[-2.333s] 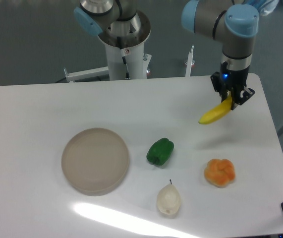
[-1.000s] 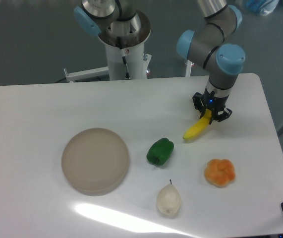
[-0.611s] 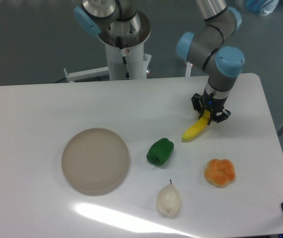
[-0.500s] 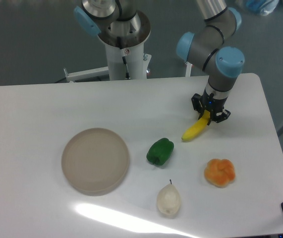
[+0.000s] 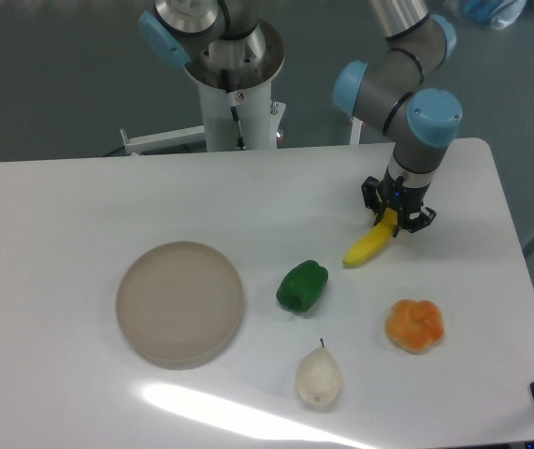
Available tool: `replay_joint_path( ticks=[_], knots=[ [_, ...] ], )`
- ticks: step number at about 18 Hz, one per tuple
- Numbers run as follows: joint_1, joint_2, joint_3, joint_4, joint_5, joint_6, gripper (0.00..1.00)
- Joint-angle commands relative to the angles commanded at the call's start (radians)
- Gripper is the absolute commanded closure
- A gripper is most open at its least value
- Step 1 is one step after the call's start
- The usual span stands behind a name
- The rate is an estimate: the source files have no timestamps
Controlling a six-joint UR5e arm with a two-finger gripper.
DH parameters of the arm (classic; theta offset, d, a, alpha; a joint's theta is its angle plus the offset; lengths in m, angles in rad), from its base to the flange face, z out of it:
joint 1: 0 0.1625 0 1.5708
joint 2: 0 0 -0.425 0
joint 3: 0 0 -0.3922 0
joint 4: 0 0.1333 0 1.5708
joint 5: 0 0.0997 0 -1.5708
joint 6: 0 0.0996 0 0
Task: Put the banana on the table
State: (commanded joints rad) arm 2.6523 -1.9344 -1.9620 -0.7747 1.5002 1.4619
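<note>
While my gripper (image 5: 396, 223) is clamping the upper end of the banana (image 5: 367, 245), the fruit's lower tip is reaching down and to my left, at or very near the table (image 5: 79, 196); whether it is touching I cannot tell. Nothing but the banana is lying between my fingers and the surface directly below them.

Nearest to me, below and slightly to my right, an orange lumpy fruit (image 5: 414, 325) is sitting apart from the banana. Down and to my left, a green pepper (image 5: 302, 285) is resting near the banana's free tip without touching it. Farther below the pepper, a pale pear (image 5: 318, 377) with a thin dark stem is lying close to the table's front edge. Well off to my left, a round beige plate (image 5: 180, 303) is sitting flat with nothing on it.

Everything is resting on a glossy white tabletop with rounded corners, which is catching a bright streak of glare along its front. Behind me, a white pedestal (image 5: 236, 108) is carrying the arm's base, with a dark grey floor beyond. A white metal frame (image 5: 161, 140) is showing just past the table's far edge.
</note>
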Motion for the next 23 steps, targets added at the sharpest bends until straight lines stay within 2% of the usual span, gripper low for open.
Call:
replay_joint_path(
  ticks=[2,4,5,8,13,16,19,23],
  knots=[
    [-0.005,0.009,0.017,0.000,-0.002,-0.002,0.08],
    [-0.023,0.014,0.040,0.000,-0.002,-0.003,0.04],
    [-0.058,0.014,0.089,-0.002,0.003,-0.012,0.00],
    [-0.109,0.006,0.170,-0.002,0.009,-0.110,0.00],
    [-0.155,-0.031,0.282,-0.005,0.012,-0.121,0.00],
    [-0.184,-0.051,0.353,-0.014,0.056,-0.124,0.00],
    [-0.213,-0.077,0.408,-0.017,0.118,-0.124,0.00],
    [-0.230,-0.098,0.457,-0.020,0.140,-0.124,0.00]
  ],
)
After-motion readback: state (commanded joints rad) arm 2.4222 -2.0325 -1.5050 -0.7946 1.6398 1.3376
